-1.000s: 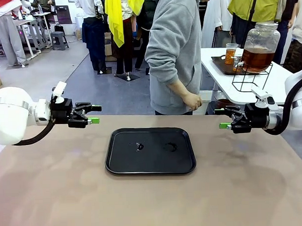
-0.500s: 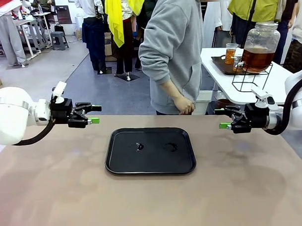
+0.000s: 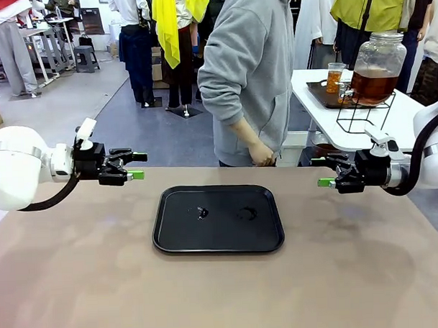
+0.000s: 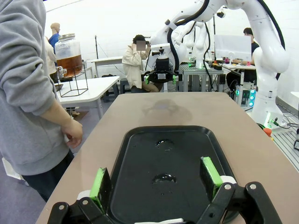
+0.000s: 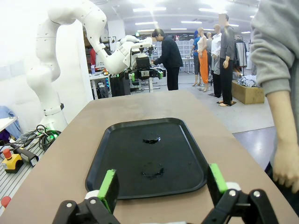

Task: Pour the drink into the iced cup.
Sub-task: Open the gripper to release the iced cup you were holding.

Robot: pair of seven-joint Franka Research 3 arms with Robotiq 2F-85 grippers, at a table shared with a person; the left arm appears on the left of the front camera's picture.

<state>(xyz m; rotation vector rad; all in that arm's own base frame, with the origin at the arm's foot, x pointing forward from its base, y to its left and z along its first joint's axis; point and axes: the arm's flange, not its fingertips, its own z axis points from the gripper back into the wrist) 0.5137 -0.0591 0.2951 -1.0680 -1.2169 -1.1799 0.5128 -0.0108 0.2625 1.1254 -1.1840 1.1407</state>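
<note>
The right gripper hangs spread and empty at the table's right edge, pointing left toward the black tray. The left gripper, also spread and empty, faces it from the left. The drink sits in its glass jar on a white side table, far right behind the right arm, which is nearer.

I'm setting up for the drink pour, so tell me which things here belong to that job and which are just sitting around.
For the job:
- glass jar of amber drink on the wire stand, white side table
- left gripper and right gripper, both open, holding nothing
- black tray on the table, wet spots only
- small glass beside the jar

Just around:
- person's hand at the far edge
</note>
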